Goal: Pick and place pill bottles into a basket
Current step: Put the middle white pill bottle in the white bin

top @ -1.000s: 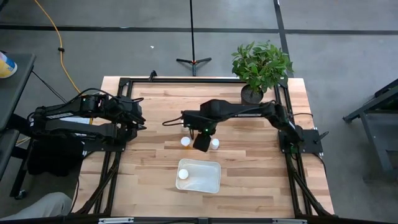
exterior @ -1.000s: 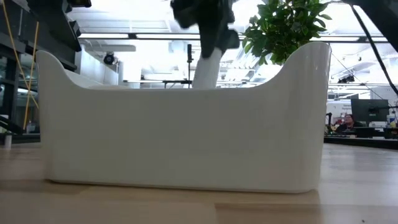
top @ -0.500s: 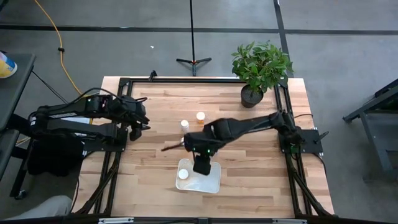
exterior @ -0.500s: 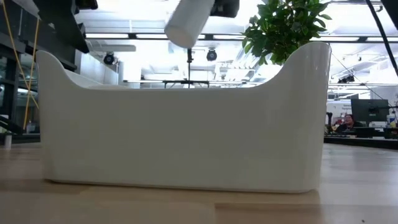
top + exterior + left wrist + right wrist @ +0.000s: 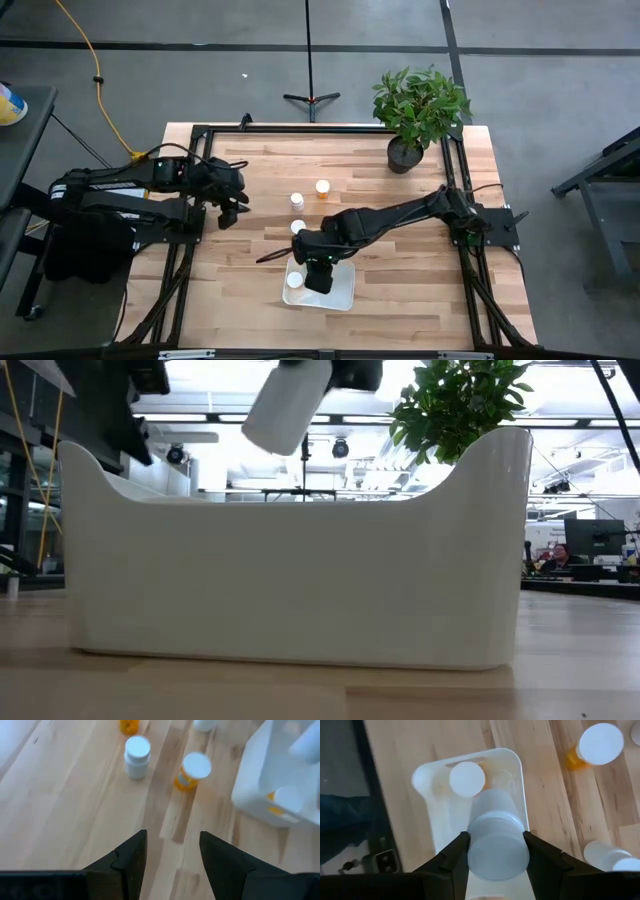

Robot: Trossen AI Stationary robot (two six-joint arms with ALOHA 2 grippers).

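The right gripper [image 5: 318, 275] hangs directly over the basket [image 5: 342, 292], its fingers clamped on a whitish pill bottle [image 5: 496, 842], so the drop lies straight below it and no sideways travel looks needed. Seen from table height, the held bottle [image 5: 286, 406] is tilted, its long axis slanting from about 1 o'clock down to 7 o'clock, lower end above the basket's near wall [image 5: 300, 580] and clear of it. One capped bottle [image 5: 293, 281] already stands inside the basket, at about 9 o'clock from the gripper overhead, so the open floor toward 3 o'clock seems the safer landing spot. Four bottles remain on the table: two [image 5: 298, 227] just past the basket's far edge, two more [image 5: 296, 200] [image 5: 322, 187] farther toward 12 o'clock. The left gripper [image 5: 228, 205], fingers parted and empty, waits near those and is the nearer arm to them.
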